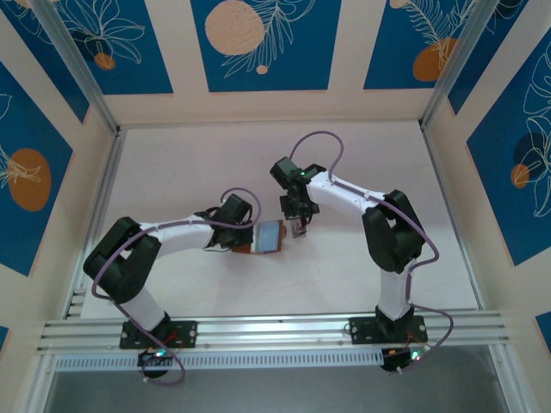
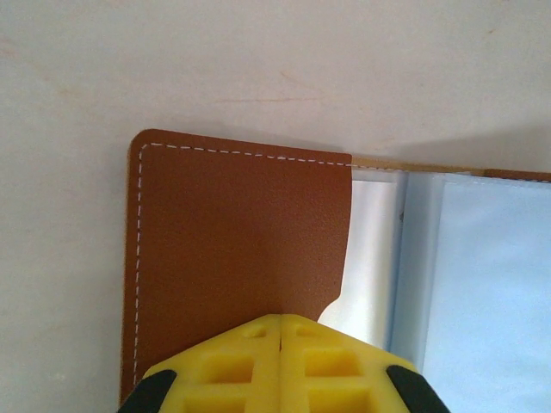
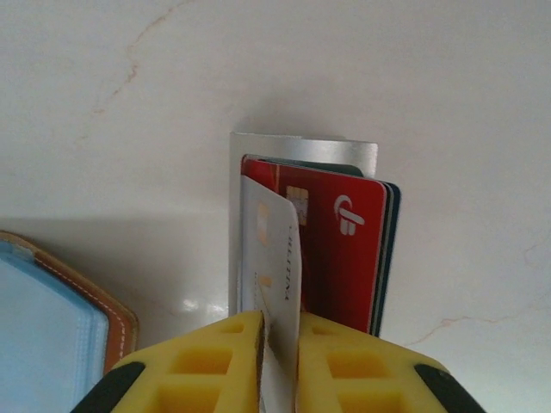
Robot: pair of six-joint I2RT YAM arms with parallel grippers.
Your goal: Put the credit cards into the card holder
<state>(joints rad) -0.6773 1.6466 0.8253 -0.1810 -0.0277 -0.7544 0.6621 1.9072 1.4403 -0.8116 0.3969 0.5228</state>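
Note:
The brown leather card holder (image 2: 241, 232) lies open on the table, its pale blue clear sleeves (image 2: 482, 284) to the right. My left gripper (image 2: 281, 323) is shut, its yellow fingertips together on the brown flap. A stack of credit cards, a red card (image 3: 344, 249) on top, rests on a silvery-grey piece (image 3: 301, 146). The right gripper (image 3: 280, 317) is closing on a white credit card (image 3: 274, 249), which is tilted up on edge off the stack. From above, the card holder (image 1: 267, 237) lies between the left gripper (image 1: 244, 232) and the right gripper (image 1: 298, 225).
A corner of the card holder (image 3: 116, 323) lies just left of the stack in the right wrist view. Patterned blue walls (image 1: 258, 43) enclose the white table (image 1: 198, 163) on three sides. An aluminium rail (image 1: 275, 331) runs along the near edge.

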